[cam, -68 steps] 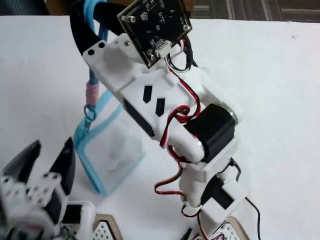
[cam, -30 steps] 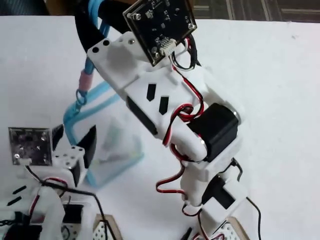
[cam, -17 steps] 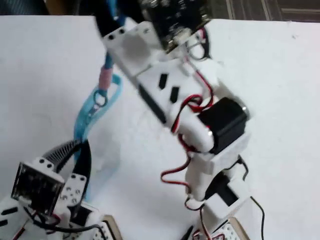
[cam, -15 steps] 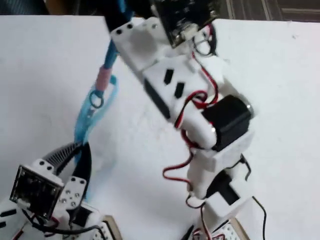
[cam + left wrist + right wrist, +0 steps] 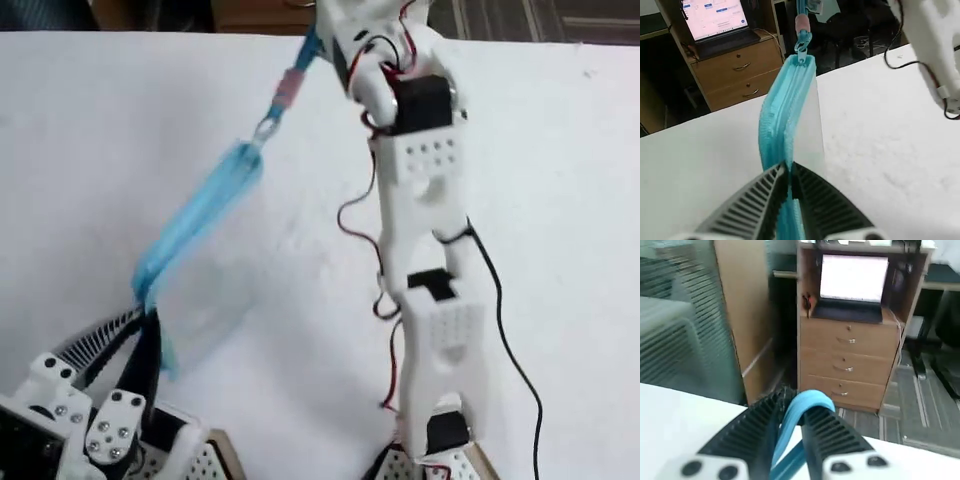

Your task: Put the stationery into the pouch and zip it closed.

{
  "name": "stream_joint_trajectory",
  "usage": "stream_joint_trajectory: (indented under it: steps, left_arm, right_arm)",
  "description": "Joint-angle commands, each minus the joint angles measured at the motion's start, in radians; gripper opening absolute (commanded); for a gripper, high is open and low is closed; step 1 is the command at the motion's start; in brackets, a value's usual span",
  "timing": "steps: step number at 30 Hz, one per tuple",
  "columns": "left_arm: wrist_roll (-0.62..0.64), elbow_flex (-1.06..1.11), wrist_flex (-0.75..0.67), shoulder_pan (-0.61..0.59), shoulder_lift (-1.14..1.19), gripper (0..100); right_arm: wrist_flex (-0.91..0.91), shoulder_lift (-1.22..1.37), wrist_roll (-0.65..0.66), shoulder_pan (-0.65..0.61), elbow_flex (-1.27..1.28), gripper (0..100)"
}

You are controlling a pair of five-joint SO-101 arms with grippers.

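Your left gripper (image 5: 788,169), at seven o'clock, pinches the end of the clear, blue-zipped plastic pouch (image 5: 195,235). Your right gripper (image 5: 790,396), at twelve, pinches its blue cord loop (image 5: 808,401). Pull straight along the taut pouch so the slider (image 5: 801,47) won't snag.

Clear, blue-zippered pouch (image 5: 195,225) stretched taut, tilted diagonally.

looks like an office to me: an open laptop (image 5: 852,287) sits on a wooden drawer unit (image 5: 850,365) past the far edge of the white table (image 5: 90,150), with a striped glass partition (image 5: 675,315) beside it.
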Motion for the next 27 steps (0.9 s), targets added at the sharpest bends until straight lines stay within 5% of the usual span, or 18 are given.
stream_joint_trajectory:
  steps: [1, 11, 24, 27]
  left_arm:
    - [0.008, -0.049, 0.002, 0.002, -0.015, 2]
    - [0.008, -0.040, 0.002, -0.001, -0.015, 2]
    - [0.009, -0.021, 0.000, -0.002, -0.013, 2]
    - [0.009, 0.055, -0.002, -0.028, -0.013, 2]
  right_arm:
    - [-0.113, 0.107, -0.009, 0.097, -0.025, 1.6]
    - [-0.054, 0.084, -0.008, 0.111, -0.025, 1.6]
    - [0.519, 0.022, -0.005, -0.087, -0.025, 2.3]
    - [0.690, 0.016, 0.025, -0.096, -0.025, 12.4]
